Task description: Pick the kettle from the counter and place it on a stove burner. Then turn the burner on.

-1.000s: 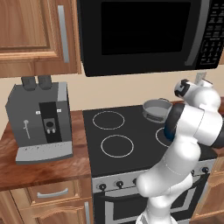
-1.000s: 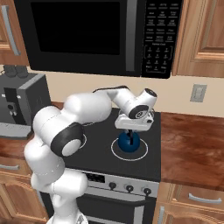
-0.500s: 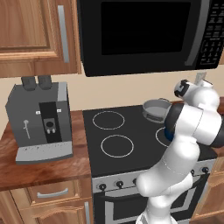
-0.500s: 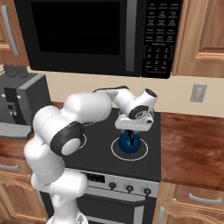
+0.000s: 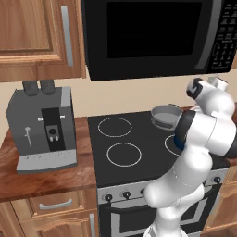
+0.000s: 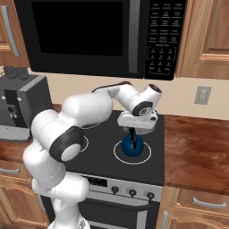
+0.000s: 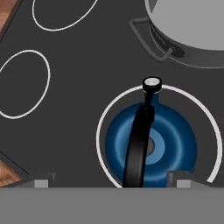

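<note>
Both fingertips (image 7: pixel 41 183) stand spread, released, straddling the kettle (image 6: pixel 133 144) inside the stove burner (image 7: pixel 103 120) ring. Its black handle (running fore-aft in the hand view) lies between them, so straight up clears it.

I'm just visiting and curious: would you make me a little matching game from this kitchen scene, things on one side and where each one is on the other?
Things:
1. kettle
2. grey pot
3. coffee machine
4. microwave

Places:
A. on the wooden counter, left of the cooktop
B. mounted above the cooktop
C. inside a white burner ring, front right
D. at the back right of the cooktop

Pairs: 1-C, 2-D, 3-A, 4-B
</note>
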Controlling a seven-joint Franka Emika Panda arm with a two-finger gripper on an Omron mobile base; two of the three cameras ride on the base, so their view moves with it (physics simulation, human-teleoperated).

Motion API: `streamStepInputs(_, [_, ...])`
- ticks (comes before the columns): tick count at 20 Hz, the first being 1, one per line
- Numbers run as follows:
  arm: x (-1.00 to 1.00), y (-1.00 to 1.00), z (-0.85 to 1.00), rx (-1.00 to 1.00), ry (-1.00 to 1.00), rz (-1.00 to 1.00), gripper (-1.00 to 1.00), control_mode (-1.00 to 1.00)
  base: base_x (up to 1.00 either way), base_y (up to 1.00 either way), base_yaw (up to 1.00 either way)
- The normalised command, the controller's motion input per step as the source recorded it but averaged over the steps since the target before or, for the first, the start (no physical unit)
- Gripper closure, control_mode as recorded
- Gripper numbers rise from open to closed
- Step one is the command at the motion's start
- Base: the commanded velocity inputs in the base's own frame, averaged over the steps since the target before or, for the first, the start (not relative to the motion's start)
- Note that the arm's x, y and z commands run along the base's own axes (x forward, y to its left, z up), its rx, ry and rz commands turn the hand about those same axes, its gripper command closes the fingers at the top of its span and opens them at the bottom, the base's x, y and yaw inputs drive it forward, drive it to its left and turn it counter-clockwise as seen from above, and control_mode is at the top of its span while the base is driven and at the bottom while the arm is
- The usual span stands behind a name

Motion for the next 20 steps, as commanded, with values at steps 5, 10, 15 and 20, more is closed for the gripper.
streamStepInputs(5, [-0.09,0.00,0.39,-0.01,0.00,-0.06,-1.00,-1.00,0.00,0.00,0.00])
streamStepInputs(10, [-0.84,-0.13,0.05,-0.01,-0.14,-0.02,-1.00,-1.00,0.00,0.00,0.00])
streamStepInputs(15, [-1.00,-0.33,-0.10,0.02,-0.41,0.00,-1.00,-1.00,0.00,0.00,0.00])
streamStepInputs(20, [-1.00,-0.27,0.07,0.02,-0.52,0.00,-1.00,-1.00,0.00,0.00,0.00])
